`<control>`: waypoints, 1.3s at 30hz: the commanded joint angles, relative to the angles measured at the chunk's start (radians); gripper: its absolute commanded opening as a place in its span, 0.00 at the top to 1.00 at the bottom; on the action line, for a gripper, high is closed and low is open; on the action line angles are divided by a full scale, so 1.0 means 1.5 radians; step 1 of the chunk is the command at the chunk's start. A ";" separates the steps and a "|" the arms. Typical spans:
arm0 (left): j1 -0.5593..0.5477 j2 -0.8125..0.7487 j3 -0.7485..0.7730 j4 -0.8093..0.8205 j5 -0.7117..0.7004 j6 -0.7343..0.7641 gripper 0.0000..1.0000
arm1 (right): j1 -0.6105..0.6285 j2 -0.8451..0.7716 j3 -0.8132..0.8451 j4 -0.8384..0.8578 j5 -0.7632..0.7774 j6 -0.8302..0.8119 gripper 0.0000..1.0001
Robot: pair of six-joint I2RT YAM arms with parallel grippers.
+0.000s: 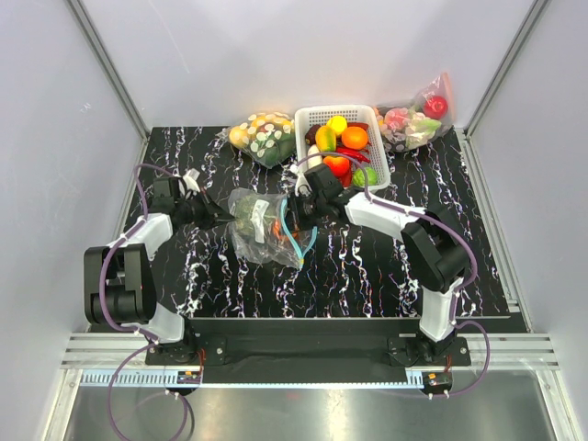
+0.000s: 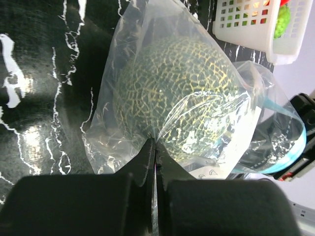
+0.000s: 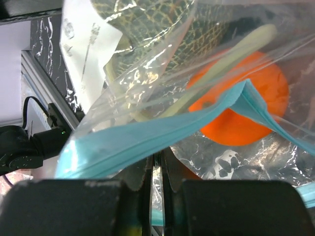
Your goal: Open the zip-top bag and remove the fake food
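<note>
The clear zip-top bag [image 1: 262, 230] lies mid-table, its teal zip strip [image 1: 292, 241] gaping open toward the right. Inside, a dark green netted ball [image 2: 174, 88] fills the left wrist view, and an orange fruit [image 3: 246, 105] with a pale yellow-green piece [image 3: 221, 69] shows in the right wrist view. My left gripper [image 2: 155, 143] is shut on the bag's closed end [image 2: 123, 147]. My right gripper [image 3: 157, 157] is shut and reaching into the bag's open mouth between the teal strips.
A white basket [image 1: 308, 119] of plastic produce stands behind the bag. A bag of yellow-and-white spotted items [image 1: 262, 136] lies at its left, a bag with a red apple [image 1: 418, 118] at its right. The table's front edge runs near the arm bases.
</note>
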 commanded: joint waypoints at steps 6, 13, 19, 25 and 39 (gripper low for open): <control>0.021 -0.009 -0.003 0.002 -0.033 0.001 1.00 | 0.009 -0.075 0.035 0.032 -0.057 -0.002 1.00; 0.026 -0.013 -0.007 0.004 -0.029 0.001 1.00 | 0.009 -0.094 0.040 0.068 -0.078 0.008 1.00; 0.027 -0.010 -0.009 0.008 -0.022 0.000 1.00 | 0.009 -0.086 0.039 0.052 -0.065 -0.002 1.00; 0.027 -0.005 -0.018 0.028 -0.006 -0.009 1.00 | 0.009 -0.061 0.045 -0.010 -0.012 -0.036 0.95; 0.026 0.010 -0.024 0.038 0.003 -0.014 1.00 | 0.009 -0.073 0.000 -0.045 0.145 -0.109 0.28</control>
